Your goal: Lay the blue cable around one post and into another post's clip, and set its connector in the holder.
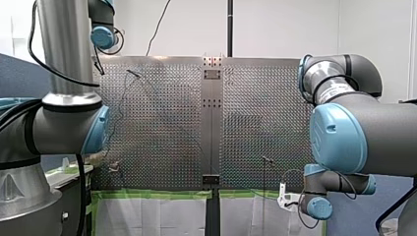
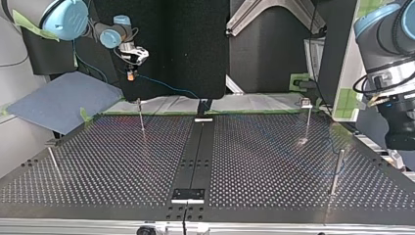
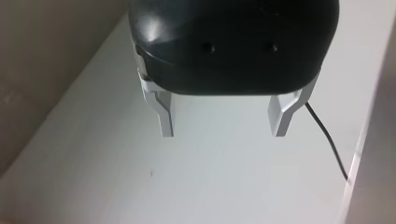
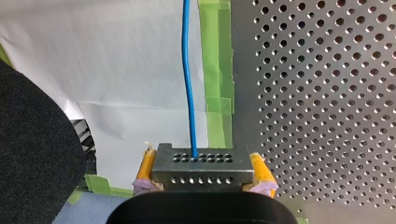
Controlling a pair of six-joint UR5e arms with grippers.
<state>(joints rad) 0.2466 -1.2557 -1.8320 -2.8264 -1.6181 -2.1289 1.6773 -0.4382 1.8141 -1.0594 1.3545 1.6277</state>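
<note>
Blue cable [image 4: 187,70] is trailing from the connector [image 4: 205,171] my right gripper [image 4: 202,158] is clamping. Snagging on a post [image 2: 141,115] risks tugging it loose. My left gripper [image 3: 224,123] is hanging empty, fingers apart.

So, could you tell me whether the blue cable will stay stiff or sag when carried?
Probably floppy: the blue cable droops in a curve away from my right gripper. It looks thin, so likely light. Its connector, clamped between the pads, seems rigid.
</note>
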